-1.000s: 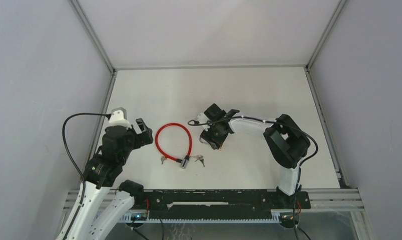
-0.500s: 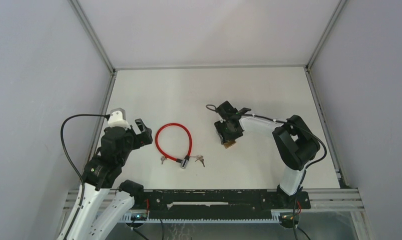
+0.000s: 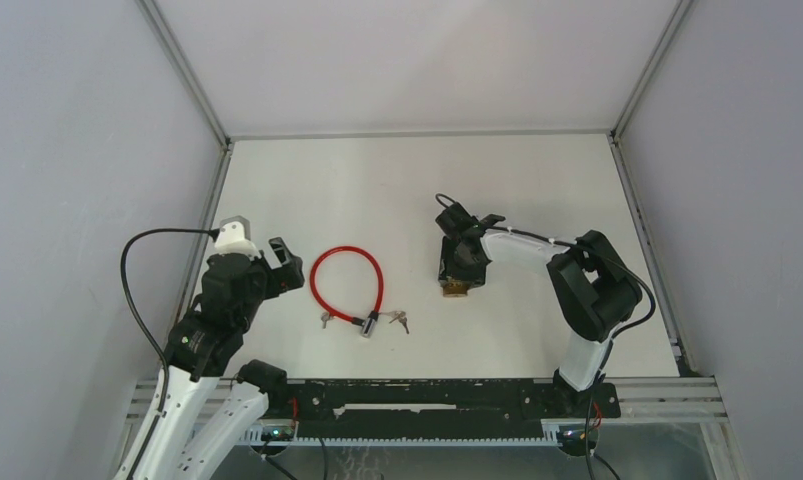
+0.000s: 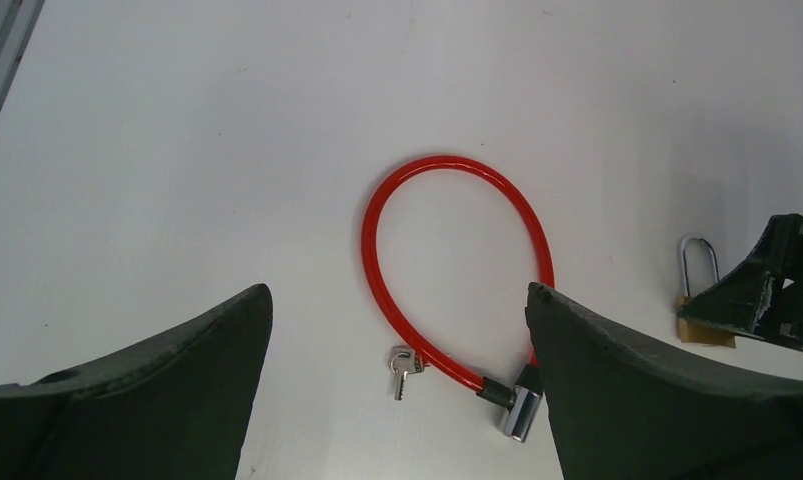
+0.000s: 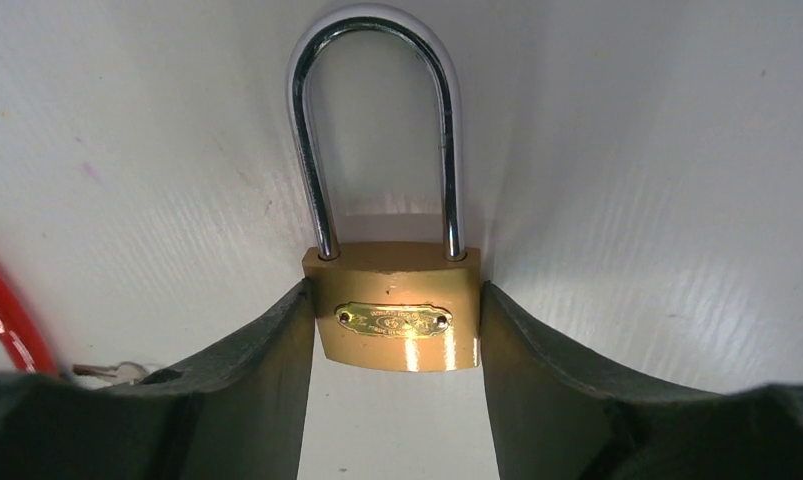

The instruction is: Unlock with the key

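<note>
My right gripper (image 3: 459, 282) is clamped on the body of the brass padlock (image 5: 397, 320), with its shackle pointing away from my fingers. My left gripper (image 4: 397, 292) hangs wide open above the worktop (image 3: 377, 180). The red cable lock (image 4: 366, 240) lies just ahead of it, between my fingers, with a small key (image 4: 403, 365) beside the cable's near end.

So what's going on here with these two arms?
The right claw grips a brass padlock by its body as it lies on the table. The left claw hangs open above a red cable lock, with a key lying beside it. Neither claw holds a key.
</note>
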